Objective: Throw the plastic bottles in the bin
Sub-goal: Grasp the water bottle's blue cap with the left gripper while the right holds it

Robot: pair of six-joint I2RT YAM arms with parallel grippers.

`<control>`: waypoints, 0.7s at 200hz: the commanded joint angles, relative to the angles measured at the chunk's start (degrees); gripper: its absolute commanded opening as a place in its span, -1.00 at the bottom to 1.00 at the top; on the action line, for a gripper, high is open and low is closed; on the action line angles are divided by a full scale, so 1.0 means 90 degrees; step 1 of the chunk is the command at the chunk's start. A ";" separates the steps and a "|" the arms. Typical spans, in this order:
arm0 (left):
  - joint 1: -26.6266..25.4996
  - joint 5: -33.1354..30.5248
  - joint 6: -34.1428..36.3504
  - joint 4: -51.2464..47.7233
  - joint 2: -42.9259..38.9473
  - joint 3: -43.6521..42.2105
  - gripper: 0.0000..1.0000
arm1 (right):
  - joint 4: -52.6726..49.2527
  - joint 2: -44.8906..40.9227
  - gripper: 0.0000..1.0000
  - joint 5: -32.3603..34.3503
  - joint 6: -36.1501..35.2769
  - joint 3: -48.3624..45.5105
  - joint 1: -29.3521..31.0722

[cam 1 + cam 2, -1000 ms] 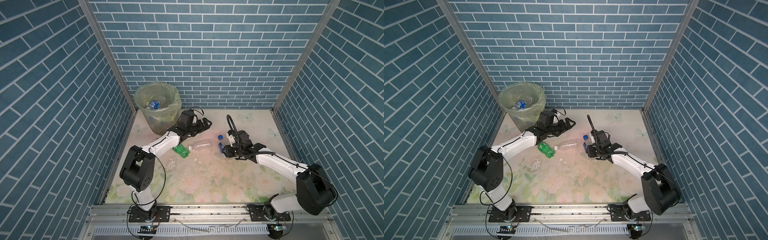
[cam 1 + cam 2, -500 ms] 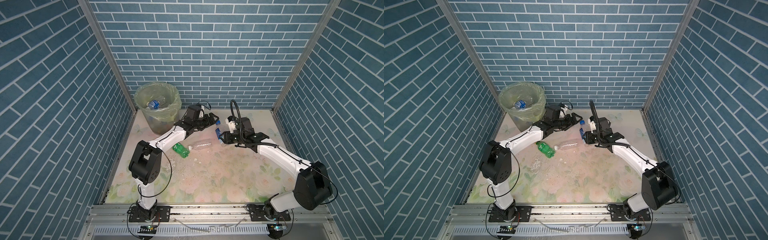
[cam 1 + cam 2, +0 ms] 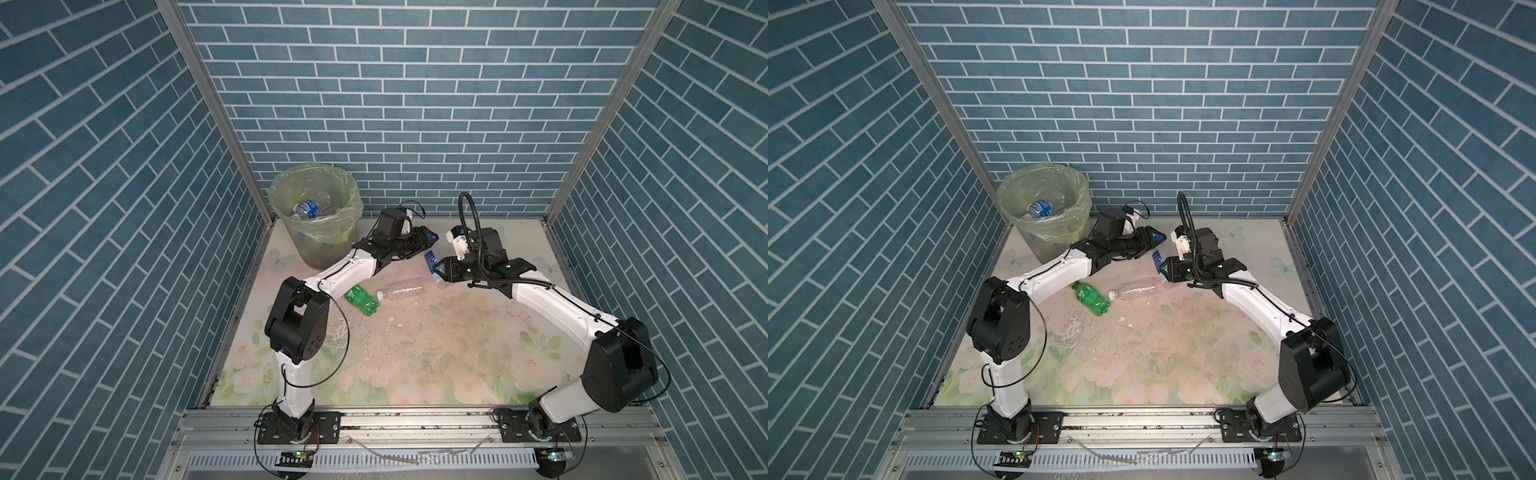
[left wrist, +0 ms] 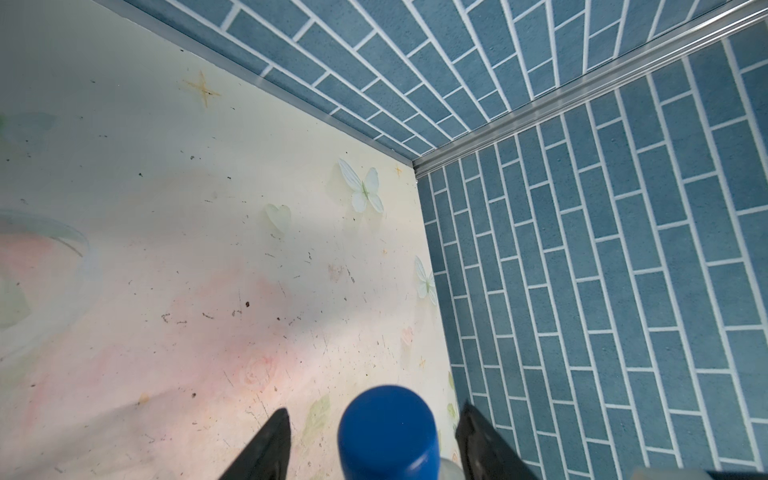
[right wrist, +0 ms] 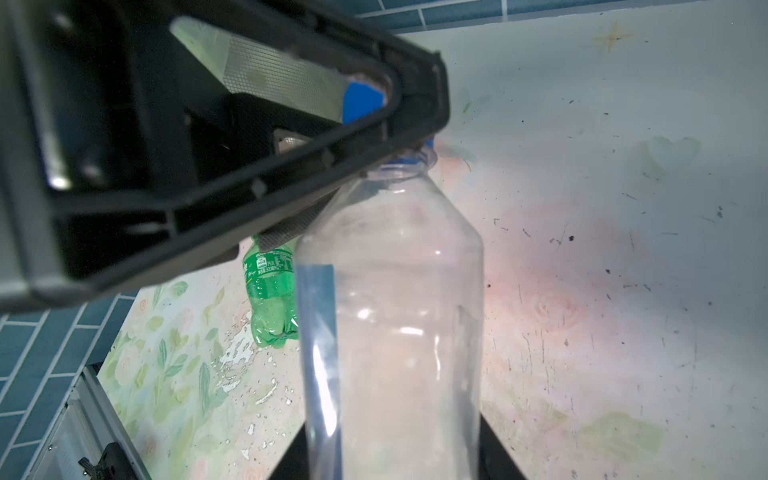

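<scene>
Right jaws pinch the clear bottle (image 5: 390, 311) — left jaws stand spread around its blue cap (image 4: 388, 432).

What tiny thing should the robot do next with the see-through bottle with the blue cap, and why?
Probably shut the left gripper on the blue cap: its fingers flank it with gaps showing, while the right gripper grips the clear plastic bottle's lower body. The bag-lined grey-green bin stands on the left arm's side.

One bin (image 3: 316, 247). Outside it, three: green bottle (image 3: 360, 300), clear bottle (image 3: 402, 289), blue-capped bottle (image 3: 431, 262). Inside: one blue-labelled bottle (image 3: 308, 208), probably more beneath.
</scene>
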 commanded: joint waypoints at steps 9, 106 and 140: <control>-0.0080 0.0020 0.0035 0.0016 0.0109 0.0125 0.13 | 0.0225 -0.0096 -0.13 -0.0224 -0.0110 0.0189 -0.0020; -0.0105 -0.0030 -0.0036 0.0129 0.0008 -0.0018 -0.44 | 0.0437 -0.0233 -0.05 -0.0366 -0.0032 -0.0034 -0.0017; -0.0109 -0.0029 0.0002 0.0040 0.0031 0.0051 -0.48 | 0.0478 -0.0287 -0.03 -0.0363 -0.0043 -0.0145 -0.0019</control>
